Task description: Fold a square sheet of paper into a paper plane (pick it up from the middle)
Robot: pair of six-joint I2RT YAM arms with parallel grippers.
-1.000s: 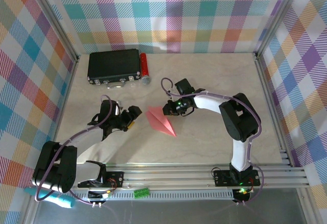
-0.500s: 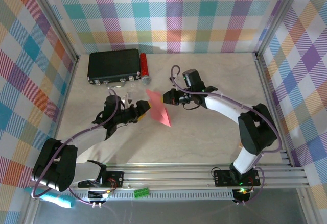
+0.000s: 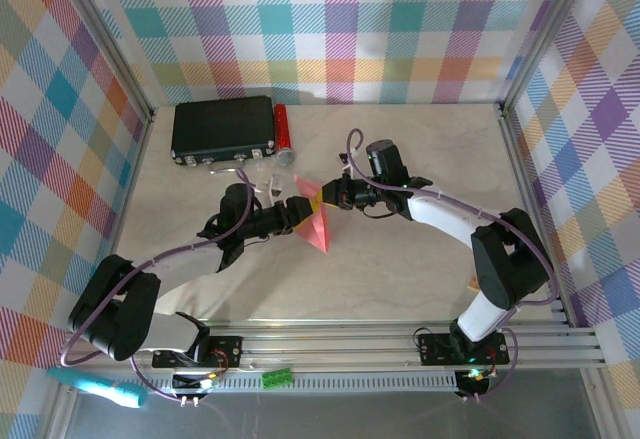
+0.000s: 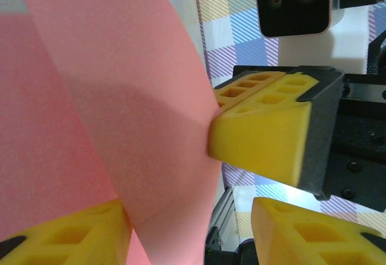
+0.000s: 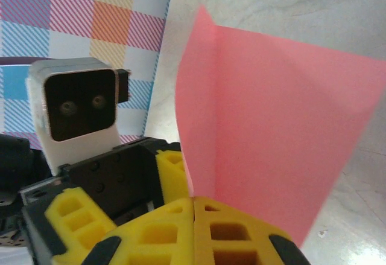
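Near the middle of the counter, between the two arms, the paper plane is held up on its edge, with the sharp tip pointing to the near side. On its far end the right jaws are pressed together: from the right wrist, the yellow pads meet with no gap, and the pink paper rises straight out of the seam between them. I judge that this grip is there to keep the plane steady and raised, so that the other arm can reach it. Just beside them the left jaws stand apart around the paper. From the left wrist, one pad lies against the pink surface and the other is apart from it, so they clamp nothing. Probably they are placed like this to take the plane over, or to press a crease. Whether the tip touches the counter I cannot tell. Far at the back left, the black box and the small red cylinder lie side by side, well apart from the work.
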